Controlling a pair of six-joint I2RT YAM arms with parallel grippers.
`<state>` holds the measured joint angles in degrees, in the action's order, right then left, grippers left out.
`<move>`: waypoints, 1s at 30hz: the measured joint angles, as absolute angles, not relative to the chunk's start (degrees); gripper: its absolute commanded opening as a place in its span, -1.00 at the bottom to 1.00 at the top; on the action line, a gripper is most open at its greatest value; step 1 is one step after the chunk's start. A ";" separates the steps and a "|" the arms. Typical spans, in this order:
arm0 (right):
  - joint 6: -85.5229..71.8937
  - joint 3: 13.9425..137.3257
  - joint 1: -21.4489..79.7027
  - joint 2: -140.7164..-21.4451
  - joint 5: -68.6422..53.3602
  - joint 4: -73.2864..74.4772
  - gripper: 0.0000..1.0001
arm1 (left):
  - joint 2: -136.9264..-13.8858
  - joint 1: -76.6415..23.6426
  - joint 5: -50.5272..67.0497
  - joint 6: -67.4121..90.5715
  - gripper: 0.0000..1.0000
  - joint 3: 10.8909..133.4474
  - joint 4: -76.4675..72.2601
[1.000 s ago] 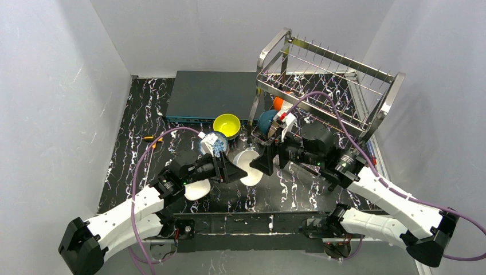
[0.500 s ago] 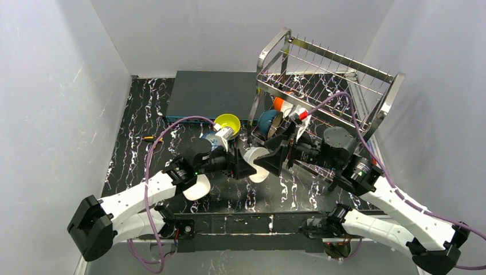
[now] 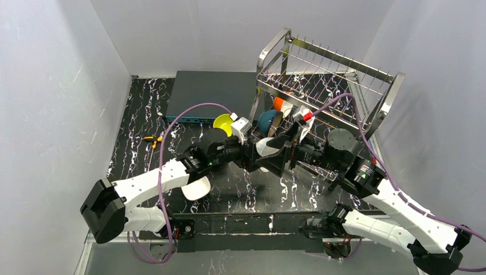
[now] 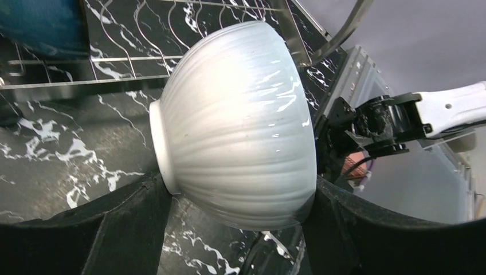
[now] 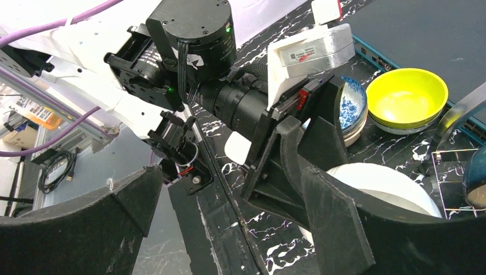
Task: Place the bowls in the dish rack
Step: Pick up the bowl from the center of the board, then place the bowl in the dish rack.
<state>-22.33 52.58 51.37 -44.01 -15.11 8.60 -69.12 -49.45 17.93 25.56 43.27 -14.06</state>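
Since a second ago your left hand (image 3: 250, 156), clamped across the white bowl (image 4: 240, 132), has carried it right, on the near side of the dish rack (image 3: 326, 74), to meet the wide-spread, empty right hand (image 3: 279, 158). Seat the right fingers (image 5: 321, 206) on the rim before letting go; the glaze looks slippery. Black marbled worktop (image 3: 143, 114), pale walls (image 3: 57, 86) close around.

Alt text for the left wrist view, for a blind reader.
A white ribbed bowl lies on its side, gripped between the black fingers of the left gripper, foot ring pointing left. Behind it are the black marbled tabletop, the shiny steel wire dish rack and a dark blue bowl at top left.
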 measured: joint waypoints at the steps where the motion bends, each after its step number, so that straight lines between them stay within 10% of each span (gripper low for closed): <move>1: -22.33 52.58 51.37 -43.77 -14.98 8.67 0.97 | -69.73 -49.69 17.41 24.82 -1.00 43.94 -14.11; 30: -22.06 52.58 51.37 -38.68 -11.68 10.79 0.97 | -89.80 -60.14 -7.64 2.87 -1.00 63.13 -12.34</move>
